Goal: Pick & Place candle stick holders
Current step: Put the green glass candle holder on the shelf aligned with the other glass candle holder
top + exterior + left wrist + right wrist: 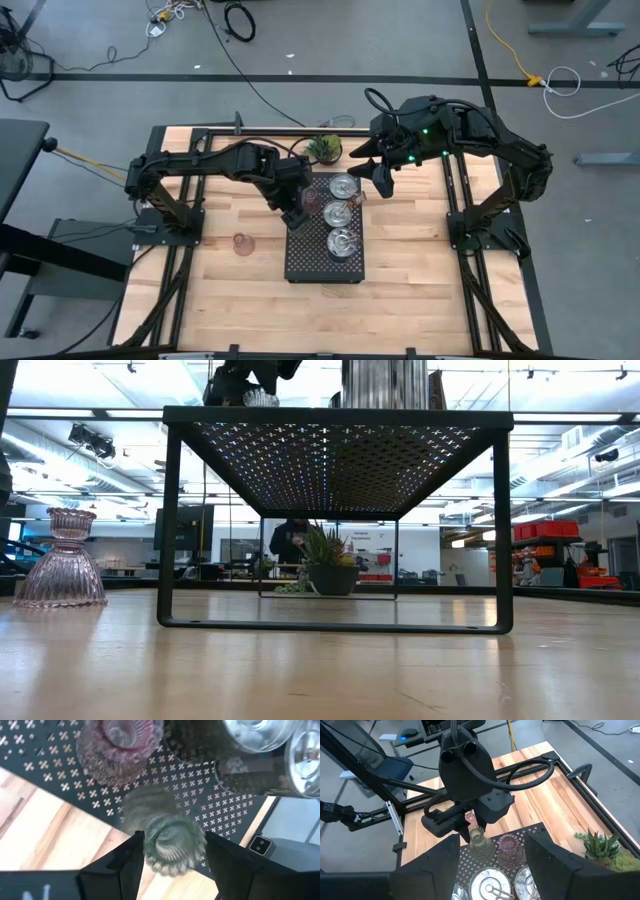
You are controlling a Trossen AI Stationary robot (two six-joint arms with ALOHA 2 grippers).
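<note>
From above, we see the black perforated tray [325,255] near the middle of the wooden table [420,270], with three silver candle stick holders [340,213] in a row along its 3 o'clock side, running from 12 o'clock down toward the tray's centre. Our left tool [172,847] hangs over the tray's 9 o'clock edge; in the left wrist view its two dark fingers [117,865] stand a little apart on either side of a clear-greenish glass holder [172,845], which sits upright at the rim of the tray, and we cannot tell whether the fingers touch the glass or stand just clear of it. A pink glass holder [120,747] stands on the tray just beside the greenish one, toward 12 o'clock, and the right wrist view shows the two glass cups side by side under the left arm. A second pink glass holder [241,243] stands alone on the bare table at 9 o'clock of the tray, well apart from it; the low view shows it upright on the wood. Our right tool [380,178] hovers above the table at about 1 o'clock of the tray, near the small green potted plant [324,148], which stands at 12 o'clock of the tray. The right tool's fingers [560,865] are partly parted with nothing between them, the silver holders and glass cups lying beyond them.
</note>
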